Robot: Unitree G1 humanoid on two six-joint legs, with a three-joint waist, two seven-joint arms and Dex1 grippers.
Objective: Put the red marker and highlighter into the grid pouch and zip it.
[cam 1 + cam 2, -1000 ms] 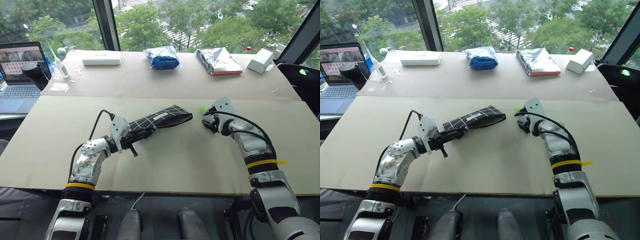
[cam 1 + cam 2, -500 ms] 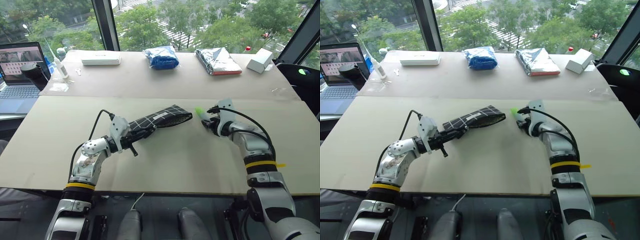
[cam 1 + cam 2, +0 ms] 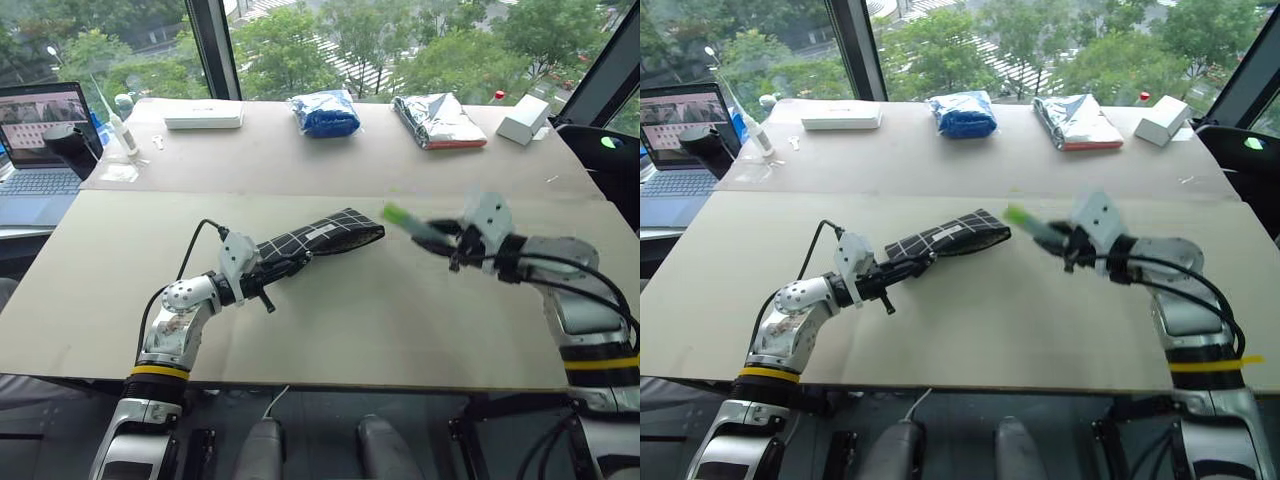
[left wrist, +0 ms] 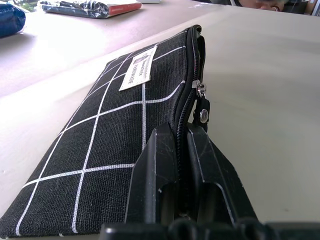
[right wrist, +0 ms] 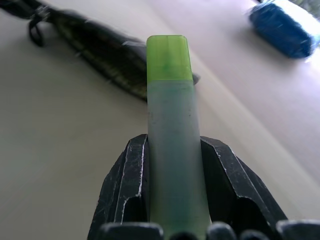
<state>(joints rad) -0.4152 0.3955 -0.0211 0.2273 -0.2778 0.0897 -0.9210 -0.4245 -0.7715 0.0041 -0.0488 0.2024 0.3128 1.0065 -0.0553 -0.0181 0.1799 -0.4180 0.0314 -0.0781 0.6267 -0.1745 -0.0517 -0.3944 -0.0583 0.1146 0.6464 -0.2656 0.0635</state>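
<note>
The grid pouch (image 3: 320, 236) lies slanted at mid-table, black with white lines and a small white label (image 4: 139, 74). My left gripper (image 3: 275, 268) is shut on its near end, and the zipper pull (image 4: 202, 109) hangs just past the fingers. My right gripper (image 3: 445, 245) is shut on the highlighter (image 3: 405, 222), a light green pen held above the table to the right of the pouch's far end. Its cap (image 5: 169, 57) points toward the pouch. The red marker is out of view.
Along the far table stand a flat white box (image 3: 203, 116), a blue bag (image 3: 325, 115), a silver foil bag (image 3: 437, 122) and a small white box (image 3: 524, 119). A laptop (image 3: 40, 130) and a black cup (image 3: 68, 148) sit at the far left.
My right gripper has closed on the highlighter, lifted it off the table, drawn back to the right and turned it to point left. The left arm and pouch have not moved.
</note>
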